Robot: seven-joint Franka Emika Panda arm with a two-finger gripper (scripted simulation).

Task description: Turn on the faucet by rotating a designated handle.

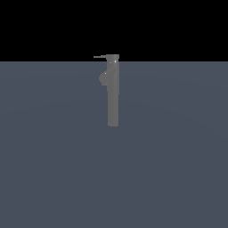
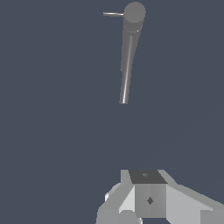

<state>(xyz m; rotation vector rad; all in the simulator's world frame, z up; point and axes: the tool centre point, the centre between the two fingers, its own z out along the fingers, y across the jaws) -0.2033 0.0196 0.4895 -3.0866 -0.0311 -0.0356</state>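
Observation:
The faucet (image 1: 113, 93) is a tall, slim grey column standing on the dark floor, with a rounded bulge (image 1: 103, 78) on its side. The handle (image 1: 99, 57) is a thin flat lever sticking out from the column's top toward the exterior view's left. The wrist view looks down on the faucet (image 2: 127, 61) from above, with the handle (image 2: 113, 14) at its top. My gripper (image 2: 146, 176) shows only in the wrist view. Its two fingers are pressed together with nothing between them, well apart from the faucet. The arm does not show in the exterior view.
A flat dark blue-grey floor (image 1: 53, 169) stretches all around the faucet, with black background above its far edge. No other objects are in view.

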